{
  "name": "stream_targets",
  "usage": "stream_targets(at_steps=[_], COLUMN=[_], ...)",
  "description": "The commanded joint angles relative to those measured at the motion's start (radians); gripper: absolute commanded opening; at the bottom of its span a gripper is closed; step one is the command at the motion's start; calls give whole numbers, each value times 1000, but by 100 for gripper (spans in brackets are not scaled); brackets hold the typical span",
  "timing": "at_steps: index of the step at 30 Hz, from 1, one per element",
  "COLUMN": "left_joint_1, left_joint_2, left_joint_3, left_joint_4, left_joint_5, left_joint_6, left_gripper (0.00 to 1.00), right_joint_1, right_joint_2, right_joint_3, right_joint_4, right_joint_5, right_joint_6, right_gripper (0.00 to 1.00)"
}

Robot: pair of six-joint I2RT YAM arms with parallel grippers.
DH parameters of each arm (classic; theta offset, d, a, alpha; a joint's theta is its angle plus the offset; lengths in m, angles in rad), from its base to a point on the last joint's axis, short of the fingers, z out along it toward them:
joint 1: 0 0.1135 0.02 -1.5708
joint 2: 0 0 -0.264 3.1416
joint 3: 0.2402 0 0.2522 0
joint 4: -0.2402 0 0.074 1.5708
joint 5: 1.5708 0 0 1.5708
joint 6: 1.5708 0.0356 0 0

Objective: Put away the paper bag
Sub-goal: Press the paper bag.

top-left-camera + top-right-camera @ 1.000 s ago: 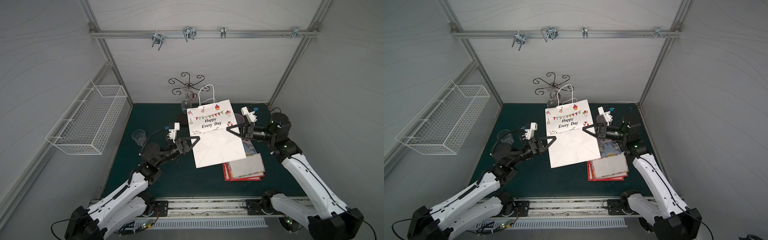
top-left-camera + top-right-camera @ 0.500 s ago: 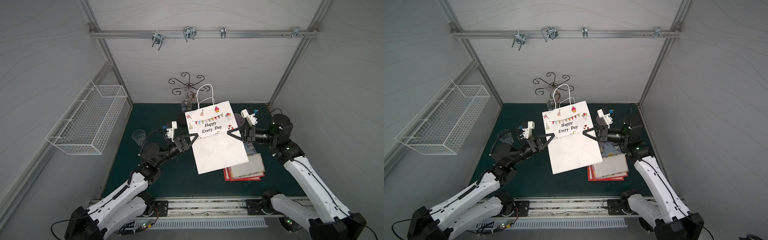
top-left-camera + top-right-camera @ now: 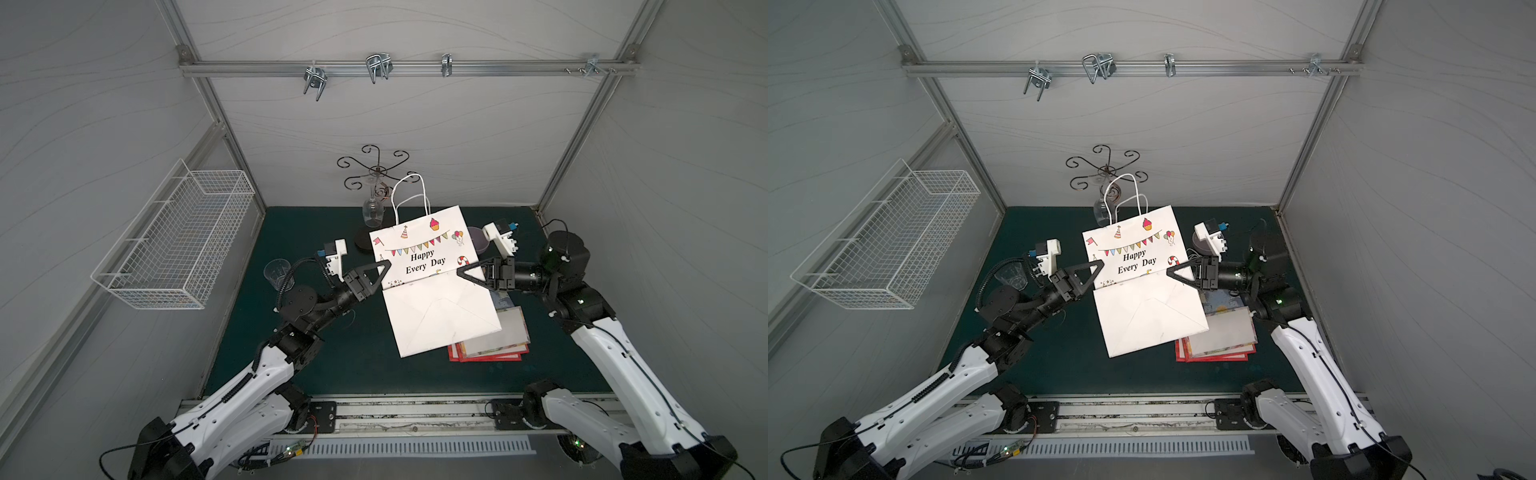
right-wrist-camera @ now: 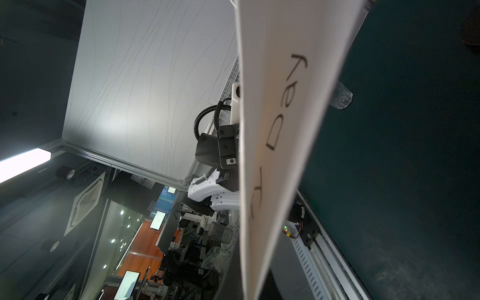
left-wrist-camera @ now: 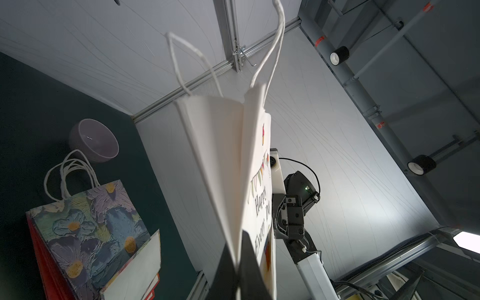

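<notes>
Holding the paper bag (image 3: 436,303) above the middle of the table (image 3: 332,365), left gripper (image 3: 385,264) and right gripper (image 3: 459,272) each pinching a side edge, I reckon pickup is done (stowing it, perhaps on the far hooks (image 3: 377,66), remains).

A: Left arm status?
B: Extended forward and inward. The left gripper (image 3: 386,266) has its fingers clamped on one side edge of the paper bag (image 3: 419,253).
A: Right arm?
B: Mirrored. The right gripper (image 3: 460,272) has its fingers pinched on the opposite edge. The wrists are roughly level, facing each other.
</notes>
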Motion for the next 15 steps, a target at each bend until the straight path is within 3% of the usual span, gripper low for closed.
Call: stream_targets(at_steps=[1, 3, 5, 7, 9, 15], left_joint_1=[14, 13, 21, 36, 52, 66], left_joint_2=[6, 9, 19, 39, 61, 98], left_joint_3=[63, 71, 87, 109, 118, 134], left_joint_4=[75, 74, 73, 80, 117, 174], left_joint_5=[-47, -68, -88, -86, -73, -56], left_joint_6=[10, 26, 42, 40, 28, 16], left_gripper=[9, 23, 24, 17, 0, 0], right_joint_1=[5, 5, 6, 6, 7, 4], right_joint_2=[-28, -33, -36, -39, -41, -46], right_joint_3=[3, 2, 0, 0, 2, 12], right_joint_4=[-57, -68, -77, -86, -92, -111], right_joint_5=[-62, -65, -67, -70, -71, -70], right_joint_6=[-30, -37, -41, -46, -50, -61], right_gripper=[0, 0, 0, 0, 0, 0])
